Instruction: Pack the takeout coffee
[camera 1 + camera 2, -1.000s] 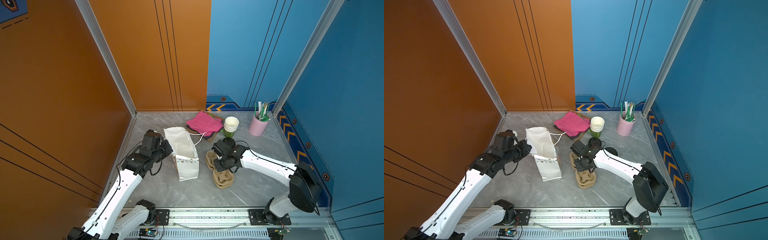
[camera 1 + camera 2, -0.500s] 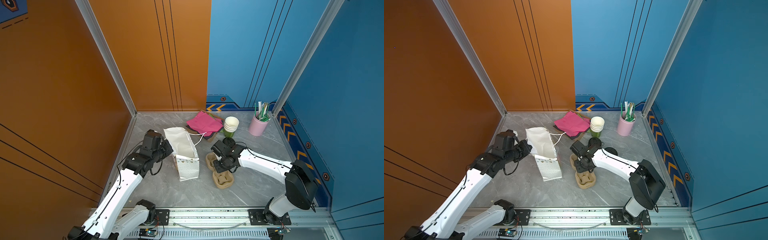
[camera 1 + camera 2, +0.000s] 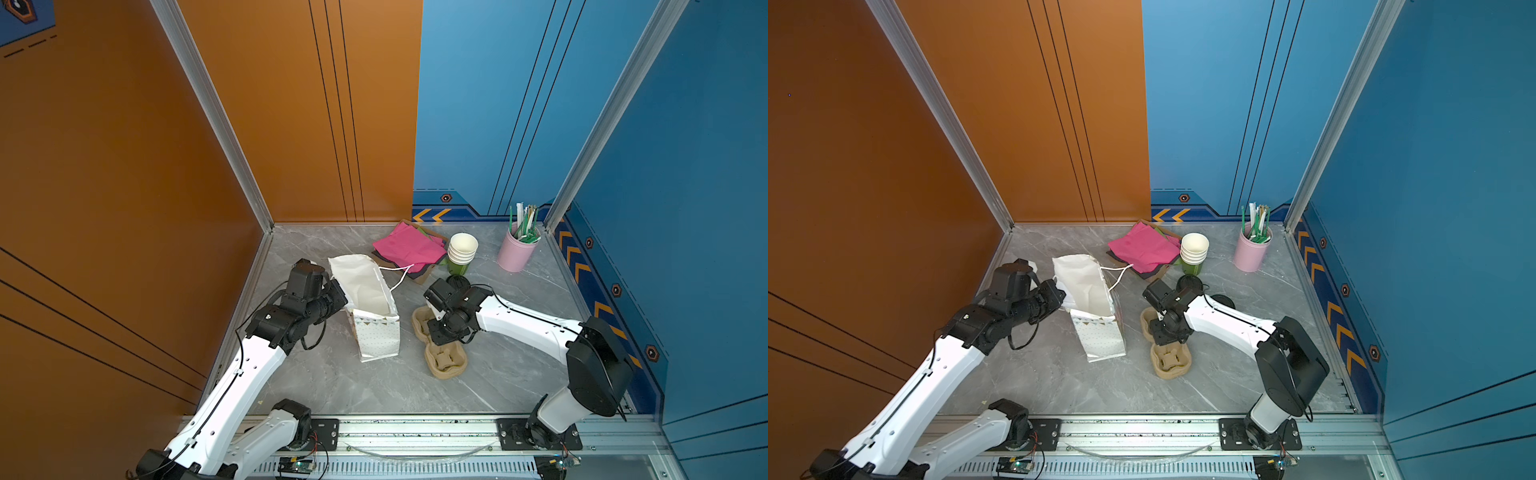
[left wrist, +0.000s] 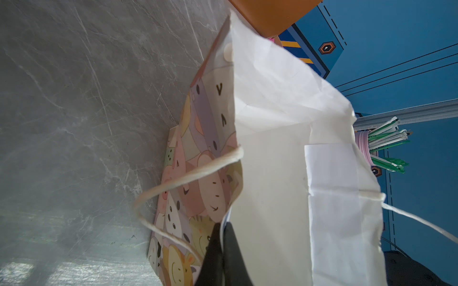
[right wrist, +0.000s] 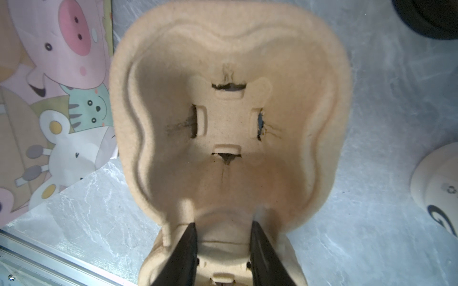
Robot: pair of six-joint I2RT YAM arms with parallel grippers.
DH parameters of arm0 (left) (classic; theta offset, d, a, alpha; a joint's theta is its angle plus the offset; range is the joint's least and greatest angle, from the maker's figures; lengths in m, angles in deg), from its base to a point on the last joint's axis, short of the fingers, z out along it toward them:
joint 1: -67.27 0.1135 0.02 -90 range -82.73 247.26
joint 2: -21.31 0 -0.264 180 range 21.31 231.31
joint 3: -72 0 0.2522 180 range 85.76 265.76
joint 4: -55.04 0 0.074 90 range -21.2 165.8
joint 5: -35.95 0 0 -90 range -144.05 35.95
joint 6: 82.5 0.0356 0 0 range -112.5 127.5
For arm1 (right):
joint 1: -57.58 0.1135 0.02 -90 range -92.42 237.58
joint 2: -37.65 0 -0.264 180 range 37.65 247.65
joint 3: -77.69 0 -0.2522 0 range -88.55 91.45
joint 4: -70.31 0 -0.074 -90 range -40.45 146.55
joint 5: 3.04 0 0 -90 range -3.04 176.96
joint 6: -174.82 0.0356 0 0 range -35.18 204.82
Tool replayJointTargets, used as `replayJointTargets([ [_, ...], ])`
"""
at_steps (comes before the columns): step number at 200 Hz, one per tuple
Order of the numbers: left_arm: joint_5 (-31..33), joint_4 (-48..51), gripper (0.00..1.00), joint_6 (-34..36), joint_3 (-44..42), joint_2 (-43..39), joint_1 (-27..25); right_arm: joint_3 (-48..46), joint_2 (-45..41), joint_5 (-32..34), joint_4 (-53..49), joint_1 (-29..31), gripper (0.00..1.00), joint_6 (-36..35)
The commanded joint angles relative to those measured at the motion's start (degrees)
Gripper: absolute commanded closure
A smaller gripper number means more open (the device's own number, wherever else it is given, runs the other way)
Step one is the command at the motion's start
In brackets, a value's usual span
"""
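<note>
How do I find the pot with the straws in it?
Look at the far right corner of the grey table. The pink cup stands there, right of the stacked white cups; only it is pink and full of green and white straws.

Both top views: high over the front rail point(image 3: 415, 430), facing down and toward the back corner; far off, whole marbled tabletop point(image 3: 374, 386) shared. Left wrist view: hard against the paper bag point(image 4: 272, 148) rim, looking across its mouth toward the pink straw cup point(image 4: 362, 148), also in both top views. Right wrist view: straight down, very near, onto the pulp cup carrier point(image 5: 230, 123); bag's cartoon print at its edge.
</note>
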Motion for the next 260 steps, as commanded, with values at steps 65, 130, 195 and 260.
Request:
replayJointTargets([
  [65,0.87,3.24,1.00,-0.09,-1.51,0.90,-0.95,0.68,-5.70,0.46,-1.97,-0.80,0.64,-0.51],
  [130,0.93,3.06,1.00,-0.19,-1.90,0.81,-1.08,0.11,-1.13,-3.62,-1.89,-0.85,0.62,-0.69],
  [195,1.01,3.09,1.00,-0.19,-2.12,0.42,-1.22,-0.20,-0.48,-1.21,-2.33,-0.42,0.58,-0.60],
  [260,1.02,3.08,1.00,-0.19,-2.26,0.28,-1.29,0.98,2.18,2.27,-3.55,1.54,0.57,-0.86],
])
